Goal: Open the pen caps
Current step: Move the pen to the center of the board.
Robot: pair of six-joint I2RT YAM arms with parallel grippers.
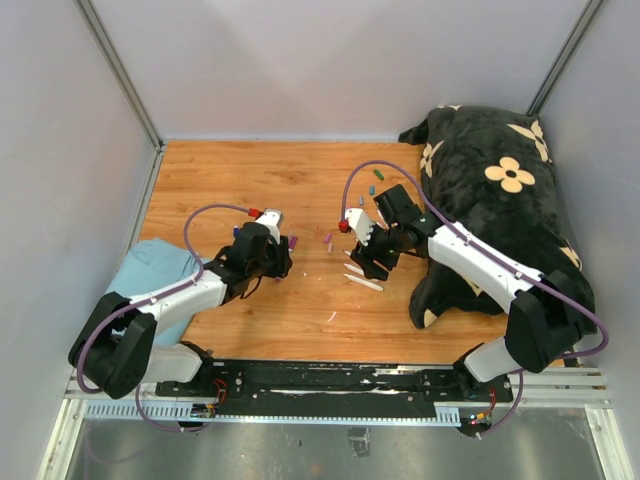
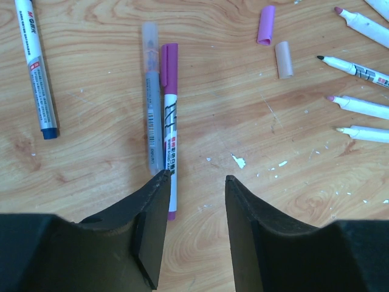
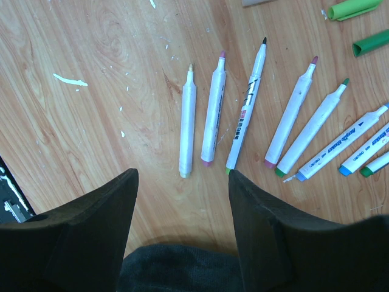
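The left jaws stand spread and empty. A purple-capped pen [image 2: 168,121] lies just ahead, its tail beside the left-hand finger, with a grey pen [image 2: 151,103] alongside. A loose purple cap [image 2: 265,25] and a beige cap [image 2: 284,59] lie farther ahead, rightward. The right jaws, also spread on nothing, face a fan of uncapped pens [image 3: 214,109], with green caps [image 3: 352,9] beyond them at far right. The left arm [image 1: 185,290] and right arm [image 1: 480,265] reach forward, wrists tipped down over the desk [image 1: 250,180].

Black floral plush [image 1: 520,215], blue cloth [image 1: 150,270]

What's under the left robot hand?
Bare wooden table between the left gripper's open fingers. The purple-capped pen's tail end runs along one finger; whatever lies beneath the fingers is hidden.
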